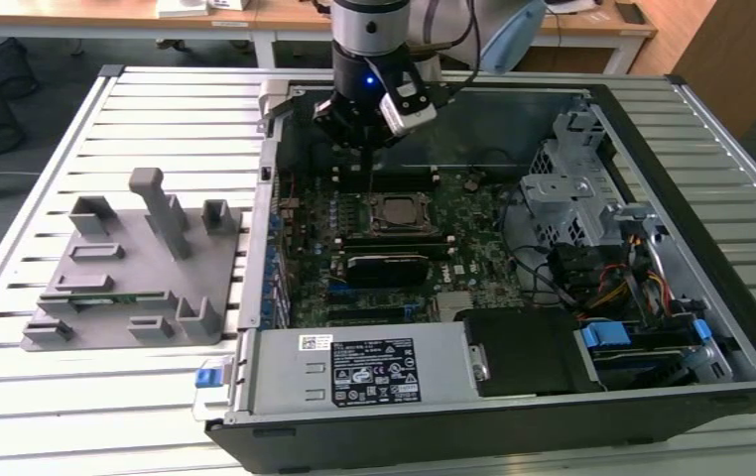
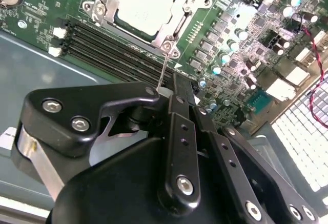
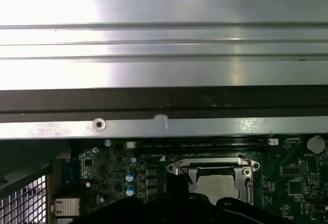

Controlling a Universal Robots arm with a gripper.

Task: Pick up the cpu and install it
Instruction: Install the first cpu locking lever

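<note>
So the open computer case (image 1: 735,297) sits on a slatted metal table (image 1: 34,397), and next to it on the exterior view's left there's a grey plastic holder block (image 1: 140,278) with upright posts. Inside the case you've got the green motherboard (image 1: 471,248), a drive cage (image 1: 570,188) with a mess of coloured cables (image 1: 630,288) on the exterior view's right, and the power supply (image 1: 365,372) along the near edge with a black box beside it. A row of black memory slots (image 2: 113,55) runs right alongside the socket, between it and the arm's wrist in the second wrist view.

The gripper (image 1: 367,134) hangs above the far part of the board, just past the socket from the exterior camera. In the second wrist view its black linkages look folded in toward each other, with a thin wire-like probe (image 2: 163,70) sticking out toward the socket latch, and the fingers are closed, but I honestly can't tell whether they're pinching anything.

The cpu (image 2: 141,6) is lying flat in the socket on the motherboard, silvery top facing up, with the metal frame (image 2: 179,24) around it. It's below the gripper and clear of it, not touching. You can see it in the first wrist view too (image 3: 218,185) and in the exterior view (image 1: 392,213).
</note>
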